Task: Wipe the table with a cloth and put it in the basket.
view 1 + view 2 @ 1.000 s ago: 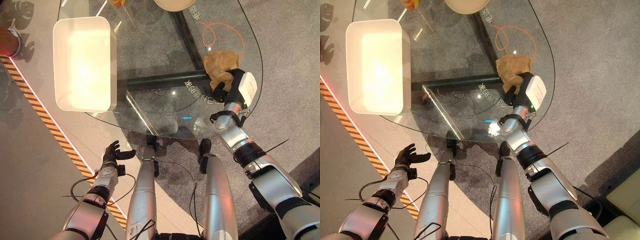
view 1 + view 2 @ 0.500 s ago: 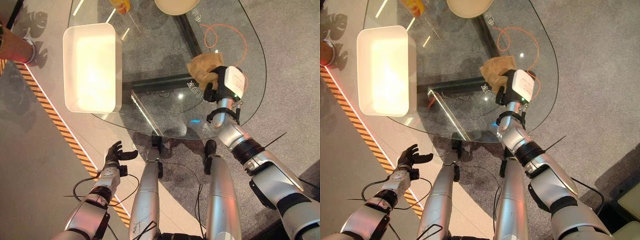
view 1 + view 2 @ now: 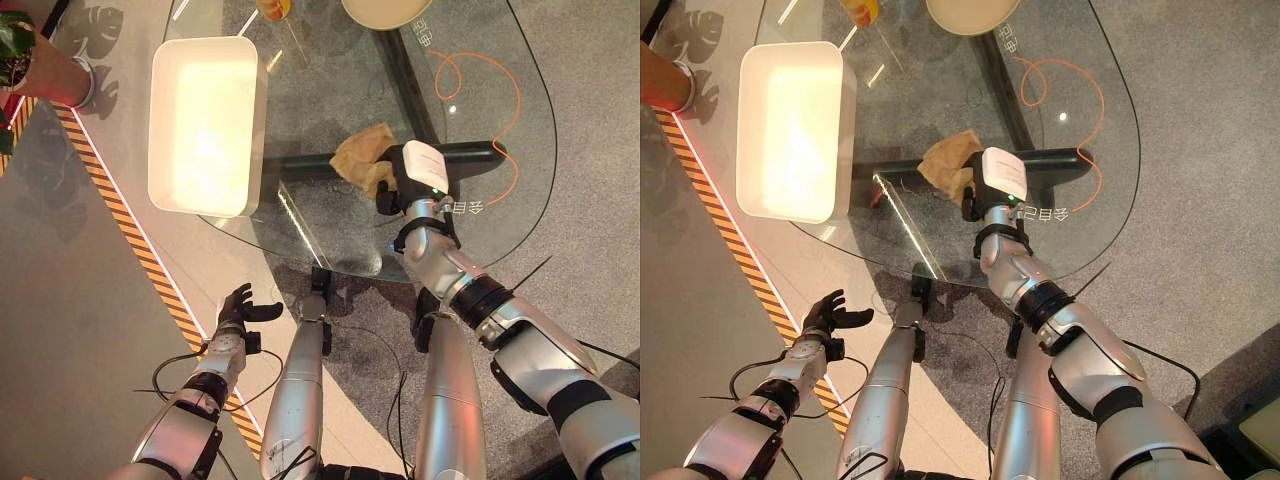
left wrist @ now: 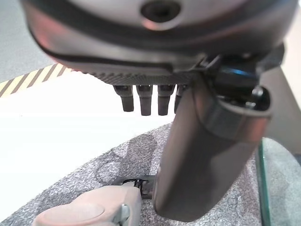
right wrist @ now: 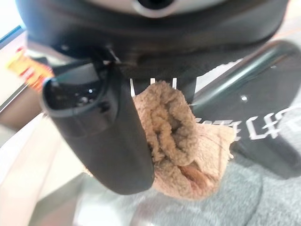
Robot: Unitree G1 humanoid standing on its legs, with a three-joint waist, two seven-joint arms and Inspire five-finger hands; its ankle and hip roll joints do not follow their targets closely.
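A crumpled tan cloth [image 3: 362, 160] lies on the round glass table [image 3: 320, 110], near its middle. My right hand [image 3: 400, 185] is shut on the cloth's near edge; the right wrist view shows the thumb [image 5: 101, 132] pinching a fold of the cloth [image 5: 181, 136] against the fingers. The white rectangular basket [image 3: 205, 125] stands on the table's left part, well apart from the cloth, with nothing inside. My left hand [image 3: 240, 305] hangs low beside the table, below its edge, with relaxed straight fingers [image 4: 143, 101] and nothing in it.
A cream bowl [image 3: 385, 10] sits at the table's far edge. An orange cord [image 3: 480, 100] loops under the glass at the right. A black-and-yellow striped line [image 3: 130, 230] runs across the floor at the left, and a red plant pot [image 3: 45, 75] stands beyond it.
My right hand has dragged the cloth leftward across the glass, from the table's right edge to near its middle. The camera has also shifted. The left hand stayed put.
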